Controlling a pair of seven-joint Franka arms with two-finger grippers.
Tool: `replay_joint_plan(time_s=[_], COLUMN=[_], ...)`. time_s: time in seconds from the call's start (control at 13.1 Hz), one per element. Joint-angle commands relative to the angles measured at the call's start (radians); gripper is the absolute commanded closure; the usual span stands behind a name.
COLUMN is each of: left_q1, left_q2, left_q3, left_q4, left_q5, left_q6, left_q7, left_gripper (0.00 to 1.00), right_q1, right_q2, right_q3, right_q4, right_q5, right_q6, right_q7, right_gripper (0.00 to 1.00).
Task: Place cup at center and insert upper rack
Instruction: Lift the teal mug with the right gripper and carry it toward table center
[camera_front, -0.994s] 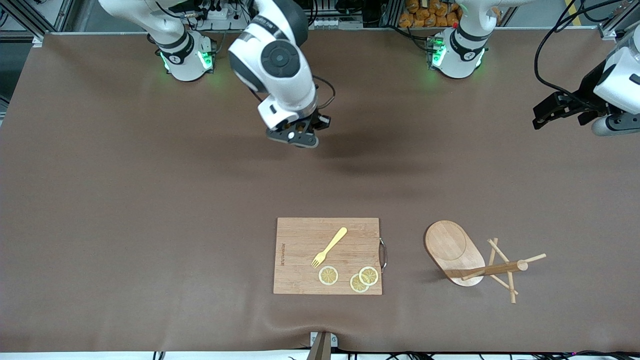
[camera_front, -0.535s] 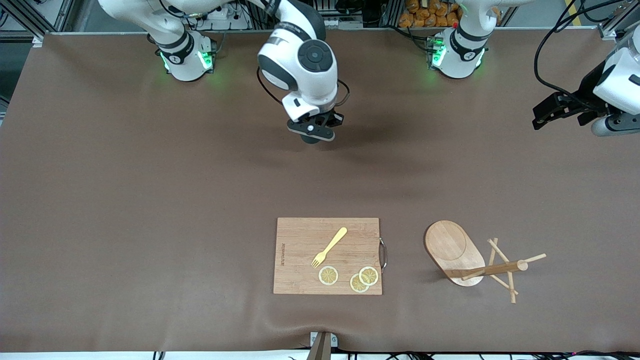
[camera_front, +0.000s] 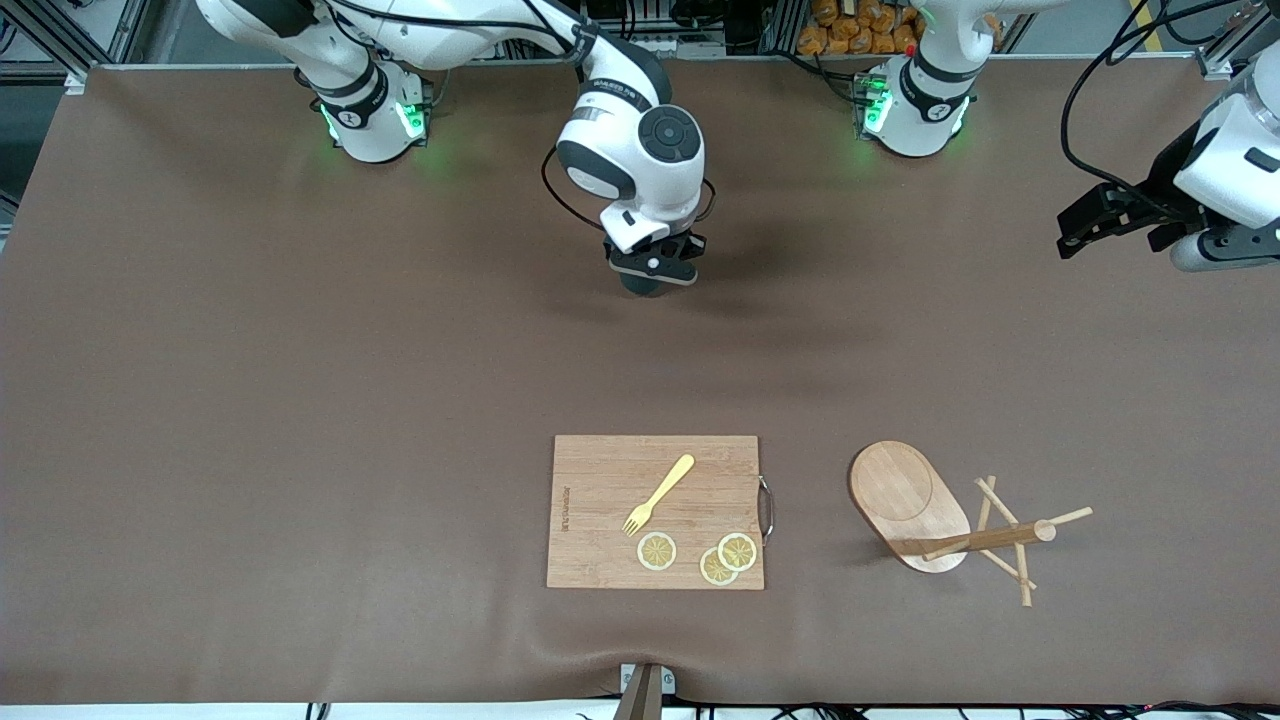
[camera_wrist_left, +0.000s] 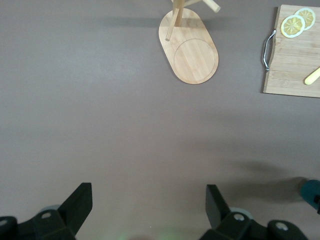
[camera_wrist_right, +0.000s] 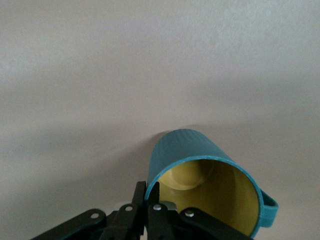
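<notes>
My right gripper (camera_front: 655, 272) is shut on the rim of the teal cup (camera_wrist_right: 200, 165), one finger inside and one outside, and holds it low over the table near the middle of the far half. In the front view only a dark edge of the cup (camera_front: 640, 288) shows under the hand. The cup's inside is yellowish, and its handle (camera_wrist_right: 270, 204) sticks out sideways. The wooden mug tree (camera_front: 915, 497) stands upright near the front edge, toward the left arm's end; its oval base also shows in the left wrist view (camera_wrist_left: 190, 47). My left gripper (camera_front: 1075, 225) is open and empty, high over the left arm's end of the table.
A rectangular wooden cutting board (camera_front: 600, 470) with a metal handle lies near the front edge, beside the mug tree. On it are a yellow fork (camera_front: 660, 493) and three lemon slices (camera_front: 657, 551). The brown mat covers the table.
My right arm has carried the cup toward the left arm's end of the table and lowered it. The left gripper has shifted slightly.
</notes>
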Motion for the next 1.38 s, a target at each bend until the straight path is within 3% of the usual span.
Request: replay_joint_plan(time_s=[0.0,0.54,0.61,0.69,0.76,1.15,1.3], left_q1=[0.002,0.001,-0.001,-0.001,-0.001,0.007,-0.004], left_q2=[-0.014,-0.019,-0.017,-0.012,-0.011,-0.019,-0.015], left_q3=[-0.007,-0.007,-0.007,-0.007,-0.009,-0.043,-0.044], left_q4=[-0.002,0.001,-0.002,-0.004,-0.005,-0.004,0.010], left_q5=[0.009,0.008,-0.001,-0.006,-0.006,-0.004,-0.006], left_q6=[0.008,0.009,0.026,0.031,0.031,0.023,0.025], left_q7=[-0.002,0.005,0.005,0.005,0.005,-0.001,-0.005], left_gripper=[0.00,0.00,0.00,0.00,0.00,0.00,0.00], right_q1=[0.022,0.049,0.049,0.049,0.049,0.006,-0.065], right_q2=[0.020,0.062,0.063,0.066,0.066,0.025,-0.003], right_q3=[0.002,-0.021,-0.024,-0.027,-0.029,-0.017,0.038], right_q4=[0.013,0.013,0.013,0.013,0.013,0.021,0.021], right_q5=[-0.029,-0.067,-0.067,-0.067,-0.067,-0.061,-0.057], right_q6=[0.015,0.063,0.066,0.069,0.071,0.059,0.039], right_q7=[0.070,0.132,0.132,0.132,0.133,0.127,0.124], right_gripper=[1.00,1.00,0.89,0.30,0.00,0.00,0.00])
